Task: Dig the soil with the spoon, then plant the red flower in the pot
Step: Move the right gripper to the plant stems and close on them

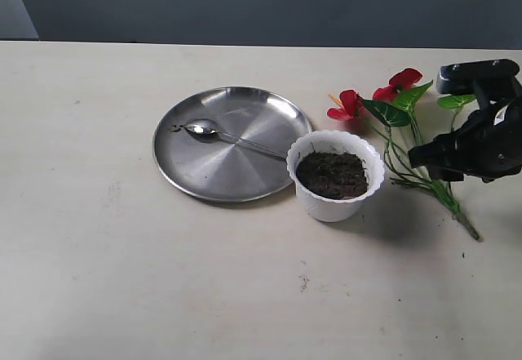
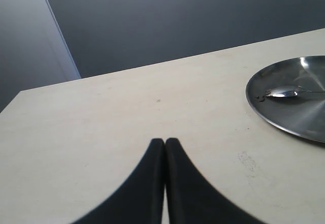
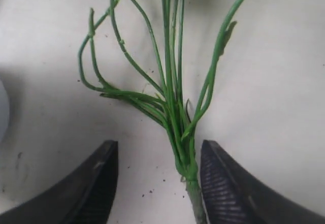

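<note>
Over pale table (image 1: 122,278) before seemingly grey wall (image 1: 261,1), right pincer (image 3: 158,148) gapes astride red flower (image 1: 351,101); left pincer (image 2: 165,141) closed.

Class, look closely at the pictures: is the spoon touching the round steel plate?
Touching. The exterior view shows the spoon lying inside the steel plate, with its bowl resting on the plate's surface. No gap shows beneath the bowl.

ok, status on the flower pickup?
Left gripper shut, idle. Right gripper open, straddling red flower stems, flower not lifted. Spoon lying on plate. Nothing blocking.
</note>
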Controlling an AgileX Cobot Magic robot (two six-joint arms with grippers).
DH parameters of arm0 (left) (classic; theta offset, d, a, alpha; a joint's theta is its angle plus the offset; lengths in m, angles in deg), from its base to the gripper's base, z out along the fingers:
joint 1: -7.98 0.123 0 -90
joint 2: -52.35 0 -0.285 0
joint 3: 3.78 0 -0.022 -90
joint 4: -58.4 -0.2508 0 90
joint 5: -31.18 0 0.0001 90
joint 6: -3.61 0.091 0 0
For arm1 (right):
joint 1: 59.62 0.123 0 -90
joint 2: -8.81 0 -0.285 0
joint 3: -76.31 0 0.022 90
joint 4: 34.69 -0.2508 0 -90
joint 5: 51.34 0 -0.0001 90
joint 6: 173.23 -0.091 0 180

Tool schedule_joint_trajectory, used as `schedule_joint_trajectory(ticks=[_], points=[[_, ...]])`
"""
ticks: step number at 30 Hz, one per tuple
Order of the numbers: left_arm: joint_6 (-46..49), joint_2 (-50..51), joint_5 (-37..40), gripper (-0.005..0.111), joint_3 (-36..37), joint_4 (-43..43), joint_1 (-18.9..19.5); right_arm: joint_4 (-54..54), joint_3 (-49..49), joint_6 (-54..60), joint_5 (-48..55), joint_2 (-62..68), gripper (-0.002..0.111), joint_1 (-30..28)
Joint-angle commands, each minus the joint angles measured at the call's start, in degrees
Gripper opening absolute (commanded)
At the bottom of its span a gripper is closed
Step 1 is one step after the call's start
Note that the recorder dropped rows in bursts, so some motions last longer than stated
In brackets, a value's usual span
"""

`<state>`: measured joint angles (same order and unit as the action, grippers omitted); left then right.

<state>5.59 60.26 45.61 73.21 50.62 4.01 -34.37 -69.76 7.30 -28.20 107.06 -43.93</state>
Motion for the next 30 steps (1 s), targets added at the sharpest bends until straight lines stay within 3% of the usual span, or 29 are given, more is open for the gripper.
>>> schedule_joint_trajectory(ticks=[1,6,14,19,22,27,30], points=[[-0.12,-0.13,-0.53,0.0,0.23,0.1,-0.28,0.68,0.17,-1.75,-5.26,4.07,0.049,-0.26],[-0.12,-0.13,-0.53,0.0,0.23,0.1,-0.28,0.68,0.07,-4.19,-8.72,6.45,0.048,-0.36],[-0.12,-0.13,-0.53,0.0,0.23,0.1,-0.28,1.11,-0.02,-4.19,-3.94,4.76,0.048,-0.36],[-0.12,-0.13,-0.53,0.0,0.23,0.1,-0.28,6.13,-0.02,-7.23,-3.13,1.03,0.038,-0.36],[-0.12,-0.13,-0.53,0.0,0.23,0.1,-0.28,11.73,-0.02,-13.97,-5.08,-0.24,0.038,-0.36],[-0.12,-0.13,-0.53,0.0,0.23,0.1,-0.28,18.21,-0.02,-20.42,-5.76,1.19,0.05,-0.36],[-0.12,-0.13,-0.53,0.0,0.23,0.1,-0.28,18.71,-0.02,-21.91,-8.63,3.1,0.051,-0.36]])
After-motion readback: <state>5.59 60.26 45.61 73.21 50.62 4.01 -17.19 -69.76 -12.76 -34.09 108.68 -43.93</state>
